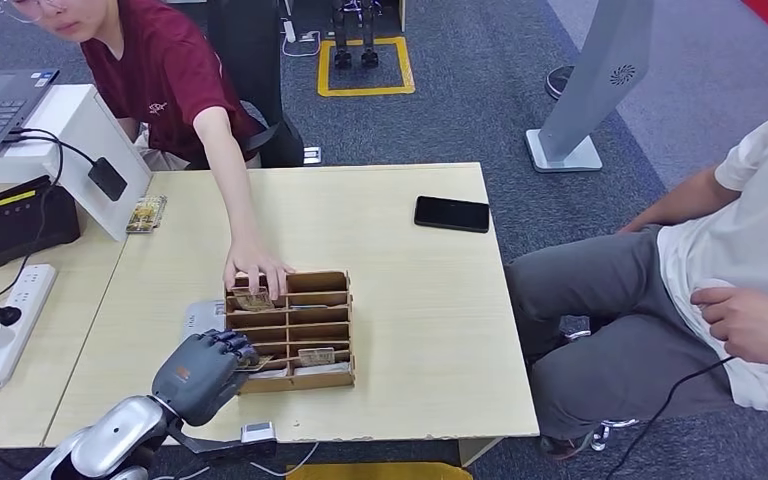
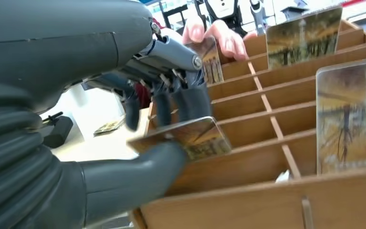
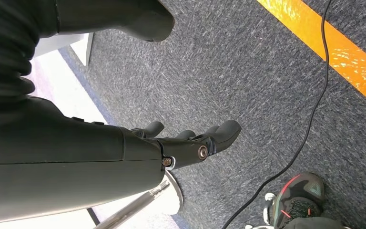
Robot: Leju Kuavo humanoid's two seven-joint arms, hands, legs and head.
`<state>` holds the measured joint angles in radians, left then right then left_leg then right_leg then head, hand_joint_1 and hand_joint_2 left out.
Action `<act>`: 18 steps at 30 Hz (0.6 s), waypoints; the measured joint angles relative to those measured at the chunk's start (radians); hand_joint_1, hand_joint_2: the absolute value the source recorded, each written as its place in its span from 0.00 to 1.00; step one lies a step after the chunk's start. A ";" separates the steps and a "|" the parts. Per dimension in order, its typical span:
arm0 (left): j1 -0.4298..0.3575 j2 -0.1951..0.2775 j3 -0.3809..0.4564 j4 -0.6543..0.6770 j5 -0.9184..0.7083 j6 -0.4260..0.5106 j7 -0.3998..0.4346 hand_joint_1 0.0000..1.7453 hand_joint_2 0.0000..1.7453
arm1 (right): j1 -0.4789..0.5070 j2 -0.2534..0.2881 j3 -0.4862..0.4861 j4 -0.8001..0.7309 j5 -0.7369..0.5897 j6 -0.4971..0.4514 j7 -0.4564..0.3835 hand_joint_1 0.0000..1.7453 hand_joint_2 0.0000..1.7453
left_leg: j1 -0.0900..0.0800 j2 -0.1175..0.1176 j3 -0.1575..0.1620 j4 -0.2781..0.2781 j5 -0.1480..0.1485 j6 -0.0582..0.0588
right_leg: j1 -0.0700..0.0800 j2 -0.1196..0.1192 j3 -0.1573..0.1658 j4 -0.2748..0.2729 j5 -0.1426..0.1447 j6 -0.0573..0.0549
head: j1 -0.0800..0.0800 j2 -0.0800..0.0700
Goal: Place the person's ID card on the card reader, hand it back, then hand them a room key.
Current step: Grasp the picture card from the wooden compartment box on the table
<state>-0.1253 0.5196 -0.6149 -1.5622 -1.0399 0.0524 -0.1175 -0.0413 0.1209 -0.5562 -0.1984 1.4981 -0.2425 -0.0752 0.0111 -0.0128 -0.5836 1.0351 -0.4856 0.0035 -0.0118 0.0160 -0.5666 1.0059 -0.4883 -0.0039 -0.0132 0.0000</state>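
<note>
While pinching, left hand (image 2: 138, 119) on card (image 2: 195, 138)

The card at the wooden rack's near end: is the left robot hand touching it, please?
Touching. In the left wrist view the left robot hand pinches the card between its thumb beneath and dark fingers on top, just above the rack.

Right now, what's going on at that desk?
The robot's left hand pinches a card between thumb and fingers at the near left of the wooden slotted card rack. A person in a maroon shirt reaches over the table, their hand on another card at the rack's far side. The right hand hangs over carpet, holding nothing. A black phone lies on the table.
</note>
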 joint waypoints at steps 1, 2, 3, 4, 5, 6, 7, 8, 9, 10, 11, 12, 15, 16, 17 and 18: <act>-0.002 0.000 0.000 0.001 0.000 0.001 0.000 1.00 1.00 | 0.000 0.000 0.000 0.000 0.000 0.000 0.000 0.00 1.00 | 0.000 0.000 0.000 0.000 0.000 0.000 | 0.000 0.000 0.000 0.000 0.000 0.000 | 0.000 0.000; -0.004 0.000 0.000 0.001 0.000 0.001 0.000 1.00 1.00 | 0.000 0.000 0.000 0.000 0.000 0.000 0.000 0.00 1.00 | 0.000 0.000 0.000 0.000 0.000 0.000 | 0.000 0.000 0.000 0.000 0.000 0.000 | 0.000 0.000; -0.006 0.000 0.000 0.001 0.000 0.001 -0.001 1.00 1.00 | 0.000 0.000 0.000 0.000 0.000 0.000 0.000 0.00 1.00 | 0.000 0.000 0.000 0.000 0.000 0.000 | 0.000 0.000 0.000 0.000 0.000 0.000 | 0.000 0.000; -0.006 0.000 0.000 0.001 0.001 0.001 -0.003 1.00 1.00 | -0.001 0.000 0.000 0.000 0.000 0.000 0.000 0.00 1.00 | 0.000 0.000 0.000 0.000 0.000 0.000 | 0.000 0.000 0.000 0.000 0.000 0.000 | 0.000 0.000; -0.007 0.000 0.000 0.001 0.002 0.001 -0.005 1.00 1.00 | -0.001 0.000 0.000 0.000 0.000 0.000 0.000 0.00 1.00 | 0.000 0.000 0.000 0.000 0.000 0.000 | 0.000 0.000 0.000 0.000 0.000 0.000 | 0.000 0.000; -0.007 0.000 0.000 0.002 0.003 -0.001 -0.007 1.00 1.00 | -0.001 0.000 0.000 0.000 0.000 0.000 0.000 0.00 1.00 | 0.000 0.000 0.000 0.000 0.000 0.000 | 0.000 0.000 0.000 0.000 0.000 0.000 | 0.000 0.000; -0.007 0.000 0.000 0.002 0.004 -0.002 -0.008 1.00 1.00 | -0.001 0.000 0.000 0.000 0.000 0.000 -0.001 0.00 1.00 | 0.000 0.000 0.000 0.000 0.000 0.000 | 0.000 0.000 0.000 0.000 0.000 0.000 | 0.000 0.000; -0.007 0.000 0.000 0.002 0.006 -0.005 -0.008 1.00 1.00 | -0.001 0.000 0.000 0.000 0.000 0.001 -0.002 0.00 1.00 | 0.000 0.000 0.000 0.000 0.000 0.000 | 0.000 0.000 0.000 0.000 0.000 0.000 | 0.000 0.000; -0.007 0.001 0.000 0.003 0.006 -0.007 -0.009 1.00 1.00 | -0.001 0.000 0.000 0.000 0.000 0.001 -0.002 0.00 1.00 | 0.000 0.000 0.000 0.000 0.000 0.000 | 0.000 0.000 0.000 0.000 0.000 0.000 | 0.000 0.000; -0.007 0.001 0.000 0.003 0.007 -0.008 -0.009 1.00 1.00 | -0.001 0.000 0.000 0.000 0.000 0.001 -0.003 0.00 1.00 | 0.000 0.000 0.000 0.000 0.000 0.000 | 0.000 0.000 0.000 0.000 0.000 0.000 | 0.000 0.000; -0.007 0.001 0.000 0.003 0.008 -0.009 -0.009 1.00 1.00 | -0.001 0.000 0.000 0.000 0.000 0.001 -0.003 0.00 1.00 | 0.000 0.000 0.000 0.000 0.000 0.000 | 0.000 0.000 0.000 0.000 0.000 0.000 | 0.000 0.000; -0.007 0.001 0.000 0.004 0.008 -0.010 -0.009 1.00 1.00 | -0.002 0.000 -0.001 0.000 0.000 0.001 -0.003 0.00 1.00 | 0.000 0.000 0.000 0.000 0.000 0.000 | 0.000 0.000 0.000 0.000 0.000 0.000 | 0.000 0.000; -0.007 0.002 0.000 0.004 0.009 -0.010 -0.010 1.00 1.00 | -0.002 0.000 -0.001 0.000 0.000 0.001 -0.003 0.00 1.00 | 0.000 0.000 0.000 0.000 0.000 0.000 | 0.000 0.000 0.000 0.000 0.000 0.000 | 0.000 0.000; -0.007 0.002 0.000 0.004 0.010 -0.010 -0.010 1.00 1.00 | -0.002 0.000 -0.001 0.000 0.000 0.001 -0.003 0.00 1.00 | 0.000 0.000 0.000 0.000 0.000 0.000 | 0.000 0.000 0.000 0.000 0.000 0.000 | 0.000 0.000; -0.007 0.004 0.000 0.004 0.012 -0.010 -0.011 1.00 1.00 | -0.002 0.000 -0.001 0.000 0.000 0.001 -0.003 0.00 1.00 | 0.000 0.000 0.000 0.000 0.000 0.000 | 0.000 0.000 0.000 0.000 0.000 0.000 | 0.000 0.000; -0.007 0.005 0.000 0.004 0.014 -0.010 -0.011 1.00 1.00 | -0.002 -0.001 -0.001 0.000 0.000 0.001 -0.003 0.00 1.00 | 0.000 0.000 0.000 0.000 0.000 0.000 | 0.000 0.000 0.000 0.000 0.000 0.000 | 0.000 0.000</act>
<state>-0.1319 0.5243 -0.6149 -1.5583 -1.0256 0.0423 -0.1287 -0.0437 0.1204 -0.5574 -0.1984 1.4981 -0.2411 -0.0782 0.0110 -0.0127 -0.5836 1.0351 -0.4856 0.0035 -0.0118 0.0159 -0.5666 1.0059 -0.4883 -0.0039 -0.0134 0.0000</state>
